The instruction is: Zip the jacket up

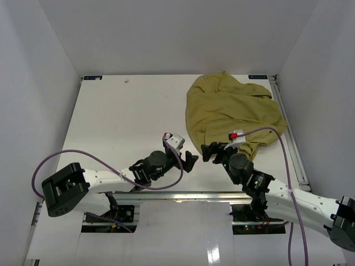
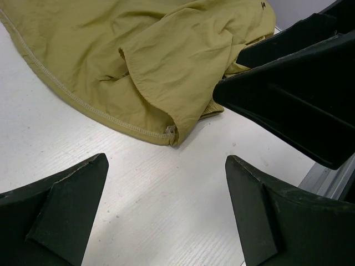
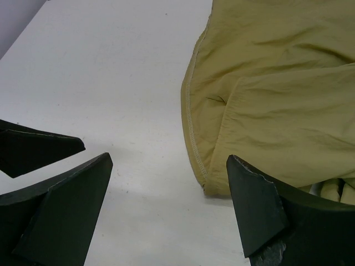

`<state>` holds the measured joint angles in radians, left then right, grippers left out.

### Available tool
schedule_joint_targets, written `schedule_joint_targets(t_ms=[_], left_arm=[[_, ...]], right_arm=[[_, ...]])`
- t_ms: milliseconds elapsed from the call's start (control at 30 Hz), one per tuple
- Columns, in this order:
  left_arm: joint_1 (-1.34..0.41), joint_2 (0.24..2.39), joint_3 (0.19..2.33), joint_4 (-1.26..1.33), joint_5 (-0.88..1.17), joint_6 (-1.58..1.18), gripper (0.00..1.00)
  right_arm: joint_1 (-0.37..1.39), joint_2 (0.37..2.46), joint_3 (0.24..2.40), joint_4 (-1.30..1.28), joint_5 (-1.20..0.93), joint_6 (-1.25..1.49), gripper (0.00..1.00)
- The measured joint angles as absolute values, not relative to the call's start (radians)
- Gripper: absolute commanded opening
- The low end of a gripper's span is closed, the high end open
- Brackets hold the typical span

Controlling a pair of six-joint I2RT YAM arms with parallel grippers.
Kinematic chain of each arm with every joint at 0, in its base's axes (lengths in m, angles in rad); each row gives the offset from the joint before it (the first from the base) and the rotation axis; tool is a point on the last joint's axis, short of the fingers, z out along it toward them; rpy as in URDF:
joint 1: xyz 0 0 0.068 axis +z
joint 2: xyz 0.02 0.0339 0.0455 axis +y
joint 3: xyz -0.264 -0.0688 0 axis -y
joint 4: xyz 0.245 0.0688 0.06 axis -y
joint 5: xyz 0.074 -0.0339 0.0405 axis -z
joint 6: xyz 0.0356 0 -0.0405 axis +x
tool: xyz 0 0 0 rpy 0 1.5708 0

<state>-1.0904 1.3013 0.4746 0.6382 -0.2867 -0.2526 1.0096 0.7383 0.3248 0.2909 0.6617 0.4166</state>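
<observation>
The olive-yellow jacket point(image 1: 233, 111) lies crumpled at the back right of the white table. Its stitched hem corner shows in the left wrist view point(image 2: 166, 61) and in the right wrist view point(image 3: 277, 94). My left gripper point(image 1: 188, 160) is open and empty over bare table, just left of the jacket's near corner. My right gripper point(image 1: 215, 151) is open and empty, its fingers at the jacket's near edge without holding it. The zipper is not visible.
The white table point(image 1: 122, 116) is walled by white panels at the left, back and right. A metal rail point(image 1: 291, 138) runs along the right edge. The right gripper's black fingers point(image 2: 299, 88) stand close in the left wrist view.
</observation>
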Motion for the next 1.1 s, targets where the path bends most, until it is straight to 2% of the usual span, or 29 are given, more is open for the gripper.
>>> schedule_joint_targets(t_ms=[267,500,600,900,1100], left_arm=[[-1.069,1.357,0.567,0.534,-0.35,-0.304,0.94],[-0.792,1.424,0.73,0.383,-0.249,-0.477,0.94],[-0.728,1.481,0.822,0.333,-0.241,-0.493,0.94],[-0.588,1.86,1.201,0.288,-0.133,-0.472,0.9],[-0.559,2.094,1.396,0.288,-0.069,-0.372,0.9]], right_arm=[[1.01,0.734,0.343,0.238,0.725,0.462,0.9],[1.01,0.636,0.344,0.178,0.8,0.512,0.9],[1.01,0.603,0.344,0.174,0.81,0.52,0.9],[1.01,0.57,0.344,0.165,0.802,0.515,0.9],[1.009,0.57,0.344,0.158,0.786,0.515,0.9]])
